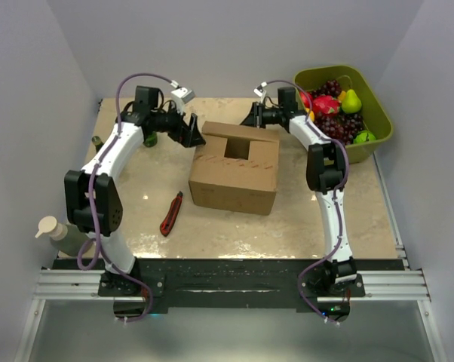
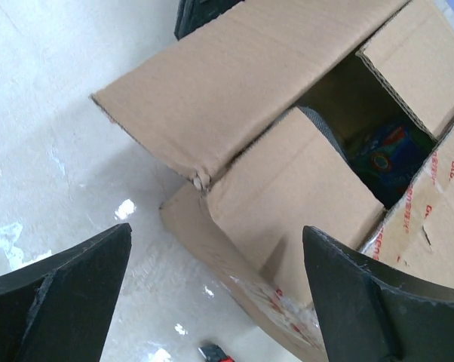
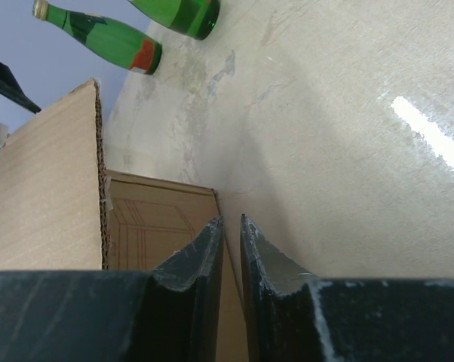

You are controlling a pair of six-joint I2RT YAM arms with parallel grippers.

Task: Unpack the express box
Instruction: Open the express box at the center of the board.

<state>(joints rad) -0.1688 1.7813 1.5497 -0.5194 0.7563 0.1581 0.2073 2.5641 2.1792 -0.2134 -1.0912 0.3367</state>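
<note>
Partway: box point(image 1: 234, 177) mid-bench, top flaps point(image 2: 234, 83) parted, colourful contents point(image 2: 381, 154) visible inside, nothing out yet. Left pincer point(image 2: 217, 234) wide open by box's far-left corner. Right pincer point(image 3: 231, 220) nearly closed at far edge; grip unclear.

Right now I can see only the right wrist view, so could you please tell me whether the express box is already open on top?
Observer: Yes. From above, the express box shows a square gap in its top.
Operator: Thank you. Is anything visible inside?
Observer: The left wrist view shows a colourful blue package down in the opening.
Operator: And where is the left end effector?
Observer: The left end effector is beside the box's far-left corner, its jaws wide open.
</note>
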